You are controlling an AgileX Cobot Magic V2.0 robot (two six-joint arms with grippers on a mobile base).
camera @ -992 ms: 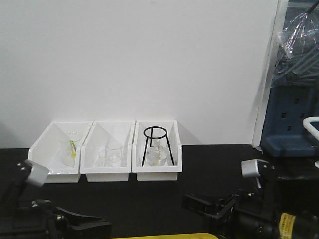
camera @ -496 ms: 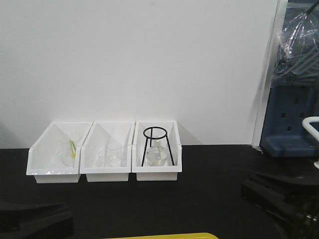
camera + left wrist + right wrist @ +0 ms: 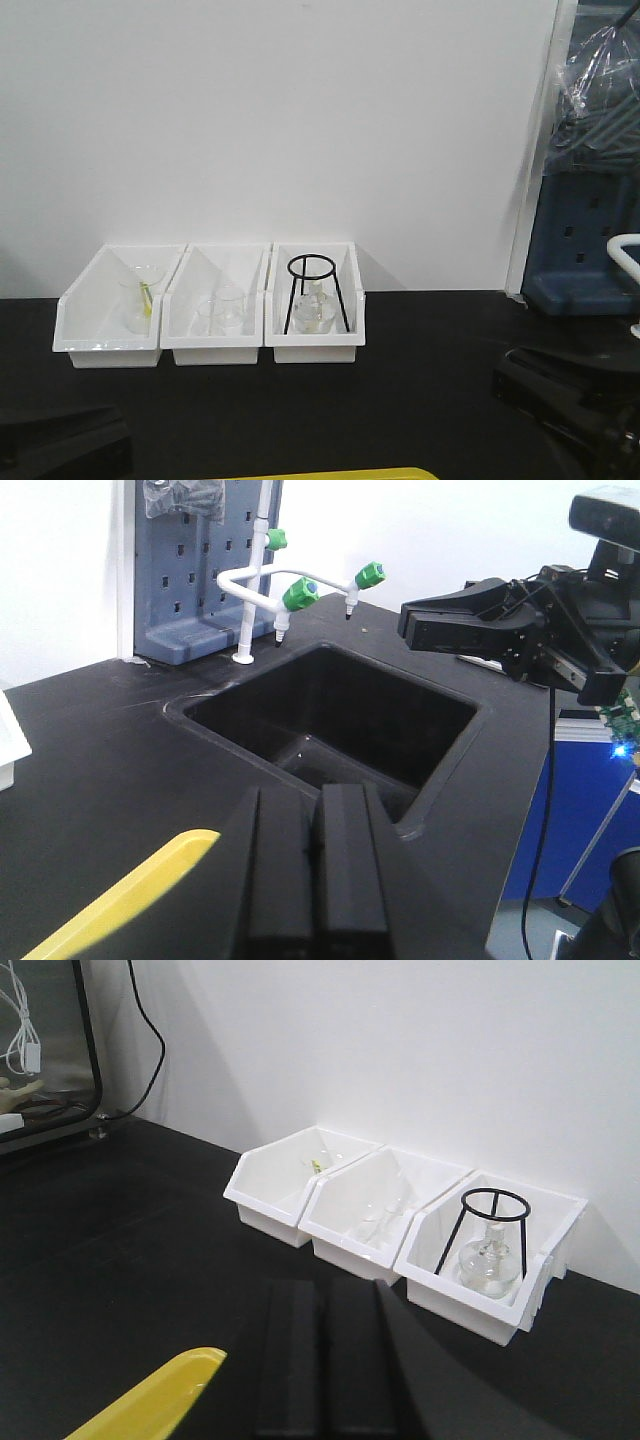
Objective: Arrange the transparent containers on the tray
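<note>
Both my black pincers [image 3: 318, 865] [image 3: 332, 1360] are pressed together, empty; short, clear glassware in the middle white plastic bin [image 3: 340, 1235] barely shows.

The left hand [image 3: 318, 880] sits at the bottom centre of its wrist view, its 2 black fingers pressed flat together, holding nothing. The right hand [image 3: 330, 1370] fills the bottom centre of its own view, likewise closed and empty.
</note>
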